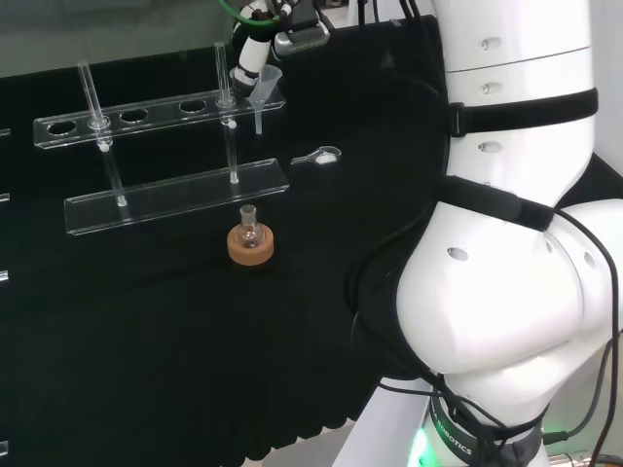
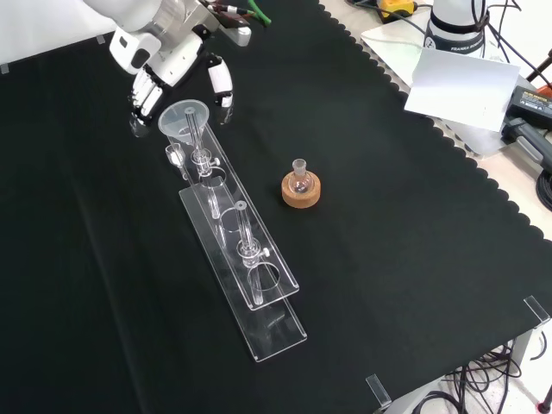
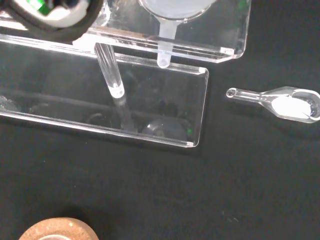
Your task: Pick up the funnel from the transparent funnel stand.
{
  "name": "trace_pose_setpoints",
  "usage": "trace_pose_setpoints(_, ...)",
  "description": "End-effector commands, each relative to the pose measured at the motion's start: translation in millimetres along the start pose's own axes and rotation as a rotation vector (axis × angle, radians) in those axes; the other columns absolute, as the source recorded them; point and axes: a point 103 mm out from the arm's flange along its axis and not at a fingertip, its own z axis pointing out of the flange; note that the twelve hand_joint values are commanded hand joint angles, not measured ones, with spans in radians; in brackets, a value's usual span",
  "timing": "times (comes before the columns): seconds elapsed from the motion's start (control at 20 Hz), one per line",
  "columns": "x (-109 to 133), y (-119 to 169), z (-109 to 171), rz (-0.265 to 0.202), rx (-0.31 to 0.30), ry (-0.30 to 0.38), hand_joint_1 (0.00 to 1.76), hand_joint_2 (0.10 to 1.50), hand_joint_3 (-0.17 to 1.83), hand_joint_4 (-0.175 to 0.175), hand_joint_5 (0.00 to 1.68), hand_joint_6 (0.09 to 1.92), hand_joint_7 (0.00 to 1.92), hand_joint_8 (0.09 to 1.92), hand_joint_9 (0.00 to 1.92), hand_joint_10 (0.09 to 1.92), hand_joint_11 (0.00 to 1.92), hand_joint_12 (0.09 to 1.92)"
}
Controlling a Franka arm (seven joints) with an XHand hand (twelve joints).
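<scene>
Print shows in 3 places. Head view: white lettering runs round the dark band at the arm's base (image 1: 456, 436), beside a green light, partly crossed by cables. Front view: the arm's base at top right has a short line of lettering on its dark band (image 2: 457, 28), too small to make out, and the black device at the right edge has lettering too. No marks, numbers or scale lines legible on the funnel (image 2: 184, 119) or the funnel stand (image 2: 259, 289). Nothing else readable.
</scene>
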Motion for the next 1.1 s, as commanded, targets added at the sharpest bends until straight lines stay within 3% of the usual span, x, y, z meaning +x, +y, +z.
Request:
trace_pose_setpoints(0.05,-2.9,3.3,6.7,-0.011,0.062,0.007,0.75,0.59,0.47,-0.044,0.19,0.09,0.00,0.62,0.20,0.88,0.33,1.50)
trace_pose_setpoints(0.35,-3.9,0.4,9.1,-0.008,0.067,0.003,0.73,0.59,0.48,-0.051,0.24,0.09,0.01,0.72,0.28,0.84,0.37,1.49)
trace_pose_setpoints(0.65,1.0,0.6,12.7,0.002,0.074,-0.033,0.72,0.60,0.49,-0.060,0.36,0.09,0.24,0.75,0.38,0.76,0.39,1.47)
trace_pose_setpoints(1.1,5.6,-17.1,-0.3,0.071,-0.133,-0.137,0.77,0.69,0.48,-0.042,0.60,0.10,0.42,0.71,0.57,0.63,0.48,1.41)
